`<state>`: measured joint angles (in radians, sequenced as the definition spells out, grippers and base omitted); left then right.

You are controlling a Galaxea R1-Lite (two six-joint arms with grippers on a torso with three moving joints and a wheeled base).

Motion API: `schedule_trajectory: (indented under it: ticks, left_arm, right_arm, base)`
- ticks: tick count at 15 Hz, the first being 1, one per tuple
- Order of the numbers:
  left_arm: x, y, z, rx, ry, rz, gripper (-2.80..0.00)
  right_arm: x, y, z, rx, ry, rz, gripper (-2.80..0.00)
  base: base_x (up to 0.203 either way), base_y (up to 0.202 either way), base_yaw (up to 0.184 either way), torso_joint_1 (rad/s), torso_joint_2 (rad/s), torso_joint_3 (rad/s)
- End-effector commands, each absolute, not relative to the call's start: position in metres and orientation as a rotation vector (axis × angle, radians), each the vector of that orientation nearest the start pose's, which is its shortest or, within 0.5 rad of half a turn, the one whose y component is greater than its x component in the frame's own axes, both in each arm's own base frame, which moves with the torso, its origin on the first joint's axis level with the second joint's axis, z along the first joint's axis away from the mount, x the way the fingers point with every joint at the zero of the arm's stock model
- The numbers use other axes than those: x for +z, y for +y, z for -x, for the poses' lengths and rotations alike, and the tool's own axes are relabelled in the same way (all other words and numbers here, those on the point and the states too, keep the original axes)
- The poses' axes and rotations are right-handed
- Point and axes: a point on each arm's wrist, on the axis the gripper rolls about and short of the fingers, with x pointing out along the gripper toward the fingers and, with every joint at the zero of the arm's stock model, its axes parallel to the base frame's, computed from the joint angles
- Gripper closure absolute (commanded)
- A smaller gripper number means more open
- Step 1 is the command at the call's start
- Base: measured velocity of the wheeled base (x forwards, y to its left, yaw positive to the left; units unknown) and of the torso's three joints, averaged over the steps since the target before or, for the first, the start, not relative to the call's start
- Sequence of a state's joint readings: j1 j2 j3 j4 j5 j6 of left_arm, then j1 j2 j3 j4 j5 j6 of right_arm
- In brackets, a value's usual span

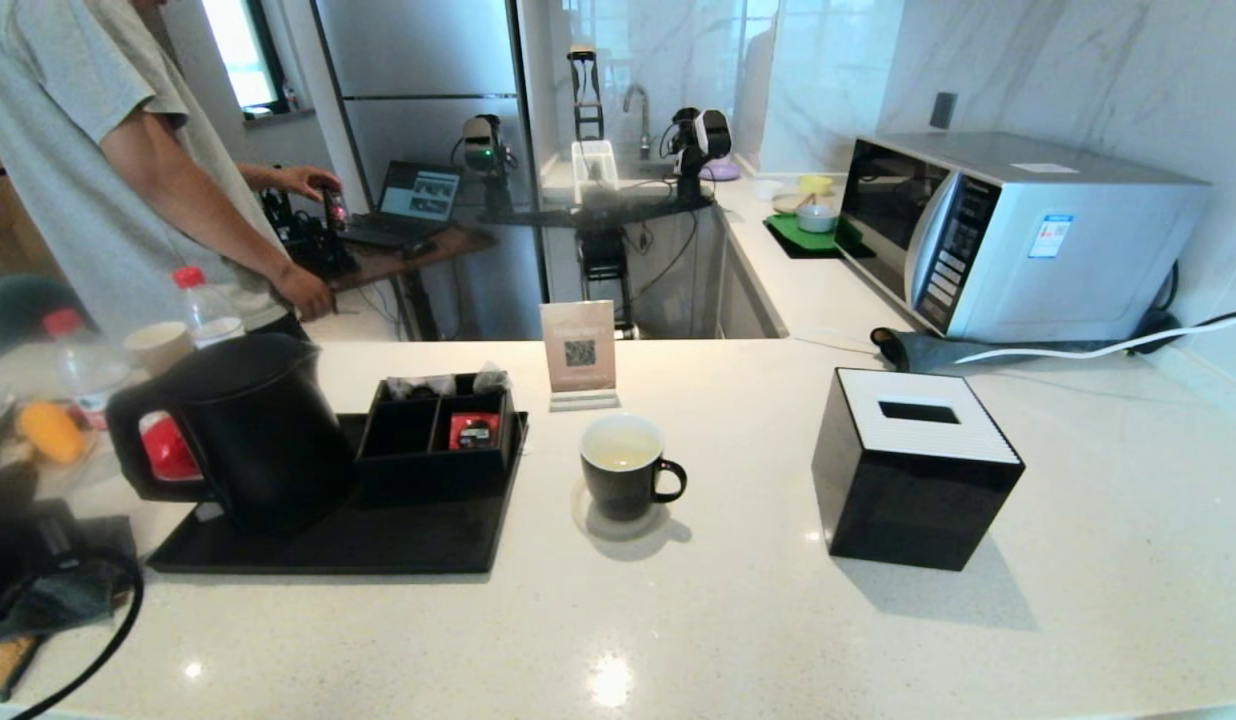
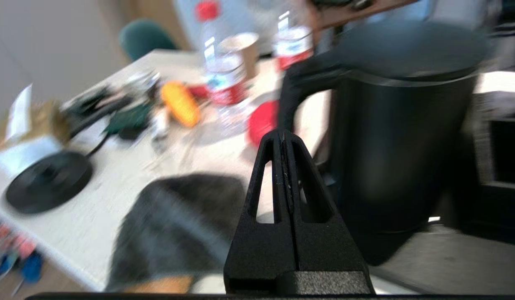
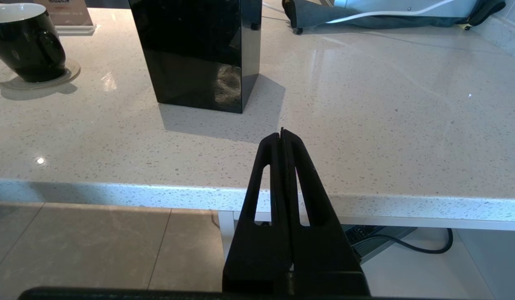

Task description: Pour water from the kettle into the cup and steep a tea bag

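Clenched left gripper (image 2: pixel 283 137) fingers face upright kettle (image 1: pixel 248 425), handle toward robot's left.

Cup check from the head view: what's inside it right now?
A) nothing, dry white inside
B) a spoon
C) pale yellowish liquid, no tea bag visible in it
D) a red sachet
C. The cup on its coaster holds pale yellowish water against the white inside, with no pouch or string showing; the kettle stands upright on the black tray.
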<state>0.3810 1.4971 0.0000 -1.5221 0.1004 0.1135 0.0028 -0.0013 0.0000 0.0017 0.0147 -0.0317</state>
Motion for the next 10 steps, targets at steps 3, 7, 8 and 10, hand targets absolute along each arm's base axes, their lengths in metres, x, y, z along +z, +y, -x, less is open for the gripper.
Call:
schedule_trajectory:
  ticks: [3, 7, 8, 10]
  left_arm:
    - [0.144, 0.048, -0.151, 0.400, -0.070, -0.124, 0.00]
    - [0.149, 0.043, -0.138, 0.393, -0.070, -0.127, 0.00]
    - [0.150, 0.042, -0.134, 0.392, -0.062, -0.131, 0.00]
    - [0.150, 0.039, -0.131, 0.375, -0.050, -0.134, 0.00]
  right_arm:
    - [0.075, 0.000, 0.023, 0.018, 0.001, 0.032, 0.00]
    - [0.075, 0.000, 0.023, 0.017, 0.001, 0.032, 0.00]
    - [0.075, 0.000, 0.023, 0.018, 0.001, 0.032, 0.00]
    - [0.075, 0.000, 0.023, 0.018, 0.001, 0.032, 0.00]
  base:
    - [0.000, 0.000, 0.000, 0.000, 0.00, 0.000]
    - [0.000, 0.000, 0.000, 0.000, 0.00, 0.000]
    - [0.000, 0.000, 0.000, 0.000, 0.00, 0.000]
    - [0.000, 0.000, 0.000, 0.000, 0.00, 0.000]
